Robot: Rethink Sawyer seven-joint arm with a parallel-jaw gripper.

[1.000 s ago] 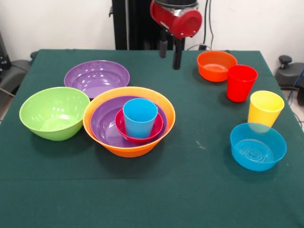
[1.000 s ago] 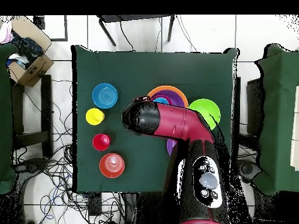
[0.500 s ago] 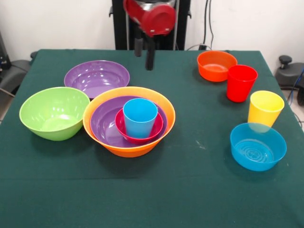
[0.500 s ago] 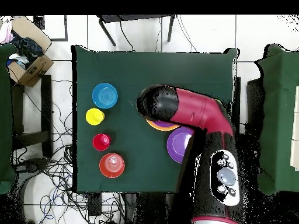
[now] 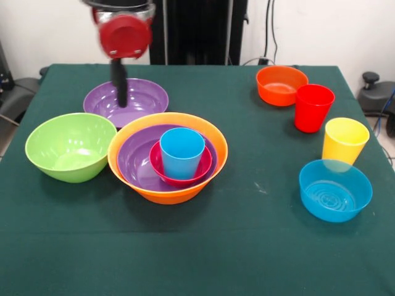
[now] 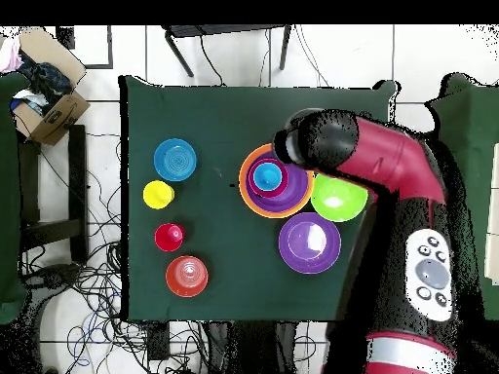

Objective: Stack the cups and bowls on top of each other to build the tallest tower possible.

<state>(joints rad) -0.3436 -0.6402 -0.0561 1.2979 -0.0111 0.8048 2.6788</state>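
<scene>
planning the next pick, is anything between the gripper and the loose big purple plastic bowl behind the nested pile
Nothing visible. The gripper hangs over the edge of the nested tower, short of the empty large purple plastic bowl, with only open air on the way to it. The nested tower and the lime green bowl sit nearer the camera, below that path.

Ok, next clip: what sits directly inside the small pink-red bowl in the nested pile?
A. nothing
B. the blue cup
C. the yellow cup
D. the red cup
B: the blue cup stands upright in the pink-red bowl, which is nested in a purple bowl inside the large orange bowl; the overhead view shows the same rings of colour.
</scene>
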